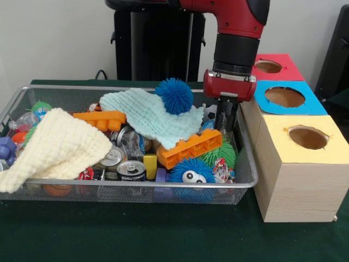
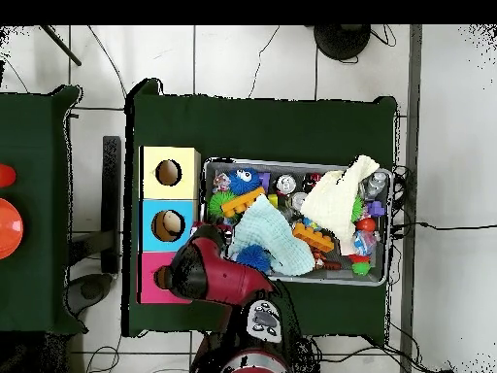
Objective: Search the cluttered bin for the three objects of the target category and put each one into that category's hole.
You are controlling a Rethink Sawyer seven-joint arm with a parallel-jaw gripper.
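Front view shows a wire mesh bin (image 1: pixel 248 177) holding soft knitted cloths, a spiky blue ball (image 1: pixel 174 95), blocky orange bricks and round cans, beside wooden boxes with round holes (image 1: pixel 308 137), while the gripper (image 1: pixel 226 123) reaches in, grip unclear.

Green-covered table (image 1: pixel 136 234), wire mesh bin (image 1: pixel 240 183) on it, three-holed wooden box (image 1: pixel 297 180) just beside

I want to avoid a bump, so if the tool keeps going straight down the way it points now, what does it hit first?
Probably the green spiky ball at the wire bin's right end, right under the tool. The orange toy brick lies just beside that line, and depth is unclear, so it could touch that first.
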